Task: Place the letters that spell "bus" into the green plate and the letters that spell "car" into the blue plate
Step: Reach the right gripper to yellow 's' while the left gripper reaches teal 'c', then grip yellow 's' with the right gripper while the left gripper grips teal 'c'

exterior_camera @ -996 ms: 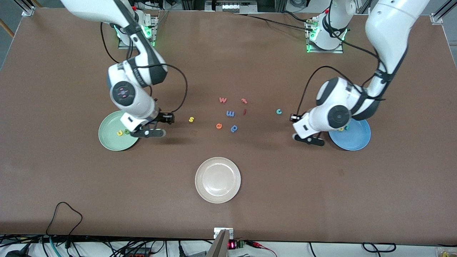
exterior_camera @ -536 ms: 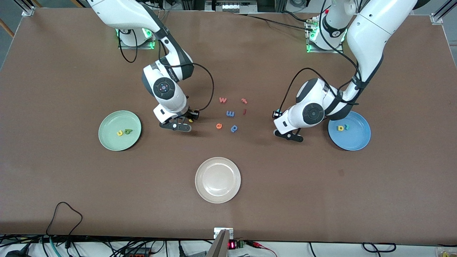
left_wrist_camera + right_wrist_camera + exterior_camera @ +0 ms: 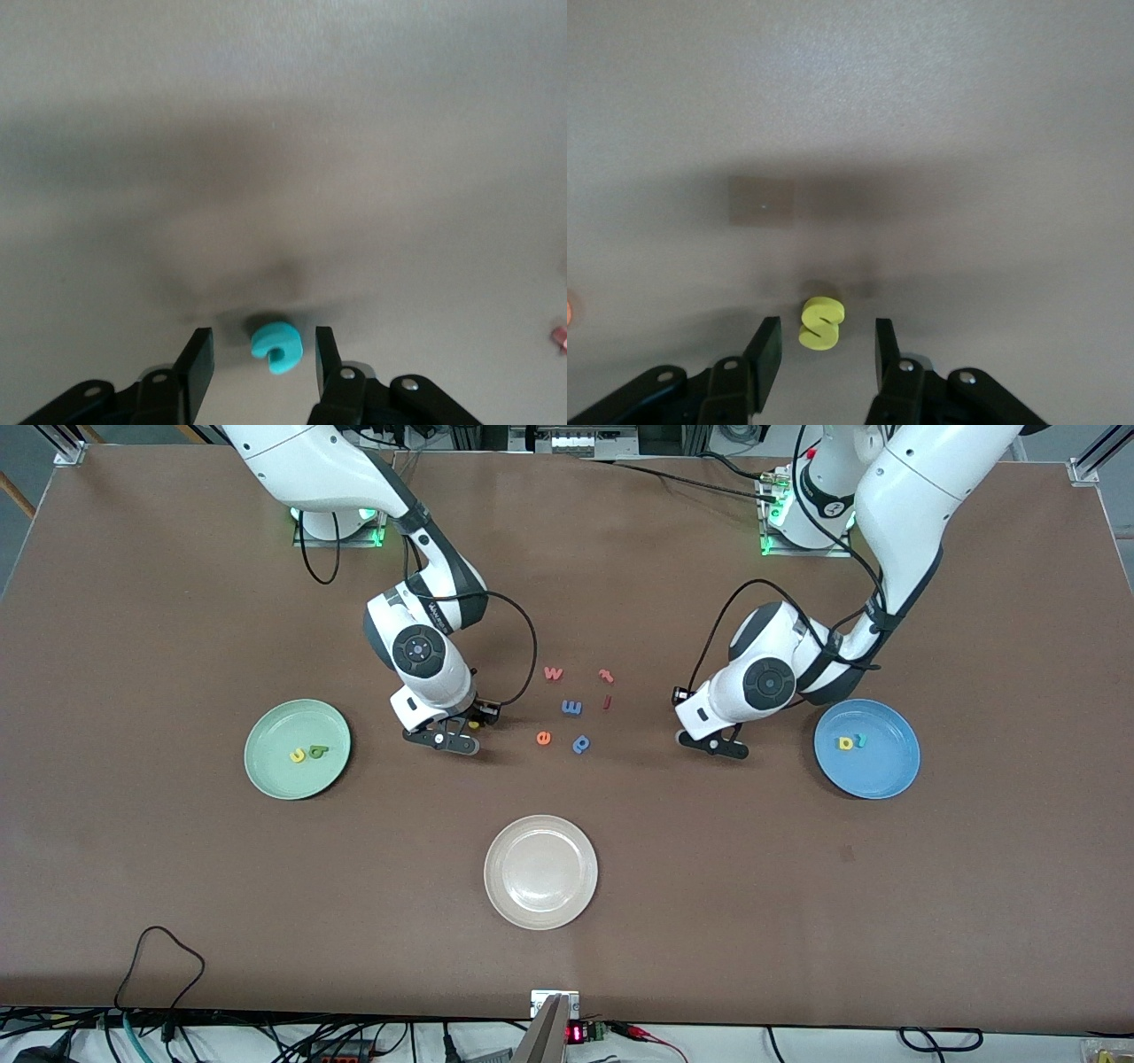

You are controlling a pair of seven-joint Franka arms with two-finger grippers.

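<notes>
On the brown surface (image 3: 177, 886): three plates, twelve foam letters, two end effectors.
Green plate (image 3: 266, 766) holds two, yellow "u" (image 3: 299, 755) and green "b" (image 3: 318, 752); blue plate (image 3: 886, 775) holds two, yellow "a" (image 3: 846, 742) and teal "r" (image 3: 860, 740); cream plate (image 3: 540, 872) holds none. Six loose letters (image 3: 572, 708) lie between the arms. Right end effector (image 3: 820, 350) straddles the yellow "s" (image 3: 821, 322), fingers apart, not gripping; left end effector (image 3: 265, 359) likewise straddles the teal "c" (image 3: 276, 344).
</notes>
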